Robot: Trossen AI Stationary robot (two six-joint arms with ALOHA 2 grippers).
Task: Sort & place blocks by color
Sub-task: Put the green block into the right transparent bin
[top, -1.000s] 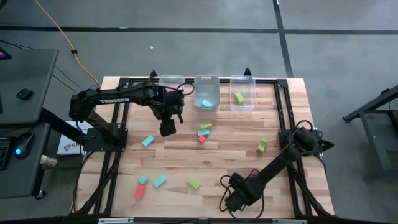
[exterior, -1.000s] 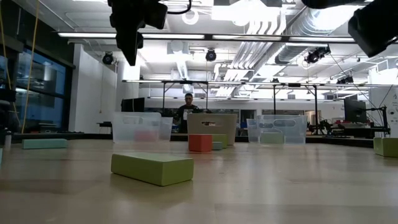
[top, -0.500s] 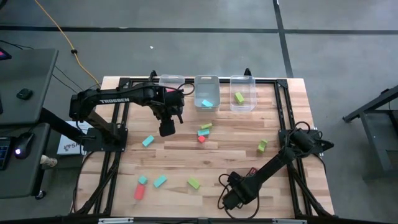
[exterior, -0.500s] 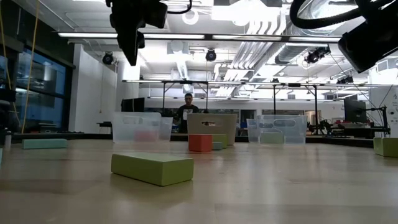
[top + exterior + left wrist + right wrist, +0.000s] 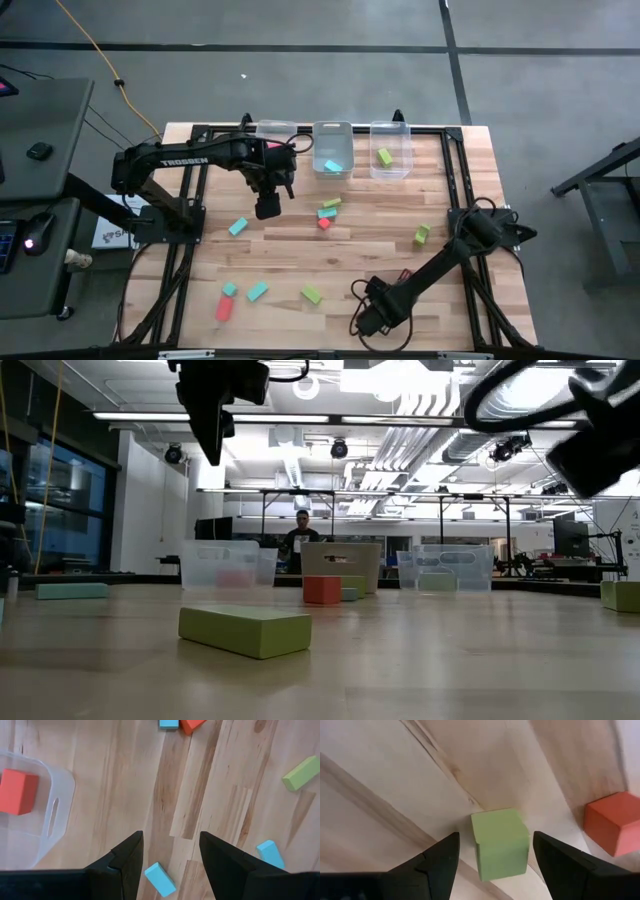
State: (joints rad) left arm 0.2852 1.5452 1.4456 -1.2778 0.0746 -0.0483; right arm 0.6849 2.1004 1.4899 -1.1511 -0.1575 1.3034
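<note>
The blocks lie scattered on the wooden table: a light blue one (image 5: 237,227), a green, blue and red cluster (image 5: 326,212), a green one (image 5: 421,235), and a red (image 5: 223,308), two blue and a green (image 5: 311,294) near the near edge. My left gripper (image 5: 268,206) hangs open above the table in front of the left bin (image 5: 170,835). My right gripper (image 5: 370,318) is open and low near the near edge. In the right wrist view its fingers stand on either side of a green cube (image 5: 500,842), with a red block (image 5: 615,822) beside it. The gripper hides that cube in the high view.
Three clear bins stand in a row at the far edge: the left bin (image 5: 50,815) holds a red block (image 5: 17,791), the middle bin (image 5: 332,135) a blue block (image 5: 333,166), the right bin (image 5: 392,135) a green block (image 5: 385,157). A person (image 5: 303,535) stands beyond the table.
My right gripper has moved a little toward the table's left along the near edge and has come lower. The blocks have stayed where they were.
</note>
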